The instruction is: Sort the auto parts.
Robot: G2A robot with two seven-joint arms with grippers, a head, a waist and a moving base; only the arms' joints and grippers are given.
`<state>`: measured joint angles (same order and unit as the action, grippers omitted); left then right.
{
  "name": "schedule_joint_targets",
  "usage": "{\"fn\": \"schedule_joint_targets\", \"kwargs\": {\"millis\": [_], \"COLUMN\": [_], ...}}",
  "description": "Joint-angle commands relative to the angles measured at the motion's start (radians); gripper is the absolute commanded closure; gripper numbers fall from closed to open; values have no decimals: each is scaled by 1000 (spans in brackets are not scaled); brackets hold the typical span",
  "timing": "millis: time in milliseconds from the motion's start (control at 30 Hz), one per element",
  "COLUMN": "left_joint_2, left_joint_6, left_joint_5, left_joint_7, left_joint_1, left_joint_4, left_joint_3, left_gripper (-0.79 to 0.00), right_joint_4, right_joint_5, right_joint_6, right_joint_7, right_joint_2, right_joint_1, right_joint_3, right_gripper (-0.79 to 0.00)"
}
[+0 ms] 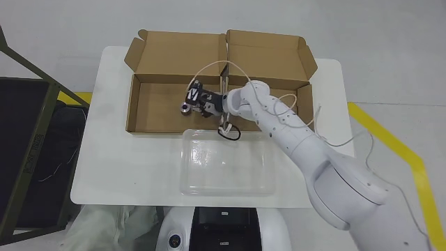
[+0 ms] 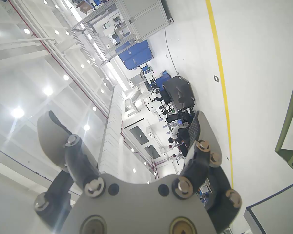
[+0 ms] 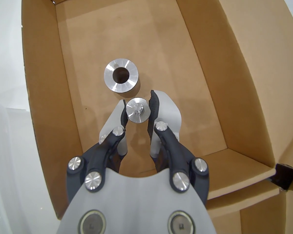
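Right gripper (image 3: 138, 105) clamps a small metal disc (image 3: 137, 114) above the cardboard box (image 3: 127, 13), which holds a metal ring (image 3: 134, 78); left gripper (image 2: 123, 121) gapes wide.

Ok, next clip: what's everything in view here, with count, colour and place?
table: one, white.
cardboard box: one, brown, open, two compartments, on the table.
plastic tray: one, clear, on the table between box and robot.
metal sleeve: one, silver, hollow, upright on the floor of the box's left compartment.
small metal part: one, silver, round, gripped above the box.
right hand: grey and black, shut on the small metal part, above the box.
left hand: grey and black, open, empty, facing the hall.
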<state>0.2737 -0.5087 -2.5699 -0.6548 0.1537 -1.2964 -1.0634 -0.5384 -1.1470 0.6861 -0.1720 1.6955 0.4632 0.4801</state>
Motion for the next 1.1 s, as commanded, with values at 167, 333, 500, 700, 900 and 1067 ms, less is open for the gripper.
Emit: {"fn": "schedule_joint_targets", "kwargs": {"millis": [167,333,500,700,900,1067], "left_joint_2": [0,0,0,0,0,0], "left_joint_6": [0,0,0,0,0,0], "left_joint_5": [0,0,0,0,0,0], "left_joint_7": [0,0,0,0,0,0], "left_joint_1": [0,0,0,0,0,0], "left_joint_4": [0,0,0,0,0,0], "left_joint_3": [0,0,0,0,0,0], "left_gripper": [-785,-785,-785,-785,-785,-785], "right_joint_4": [45,63,61,20,-61,-166], "right_joint_5": [-7,-15,-29,-51,-83,-103], "right_joint_6": [9,15,23,47,55,68], "right_joint_7": [11,19,46,103,136,131], "right_joint_2": [23,33,33,15,-24,-69], "right_joint_1": [-10,-17,-30,-35,-24,14], "right_joint_3": [-4,-4,5,28,71,124], "right_gripper": [-268,-302,-332,-372,-372,-376]}}
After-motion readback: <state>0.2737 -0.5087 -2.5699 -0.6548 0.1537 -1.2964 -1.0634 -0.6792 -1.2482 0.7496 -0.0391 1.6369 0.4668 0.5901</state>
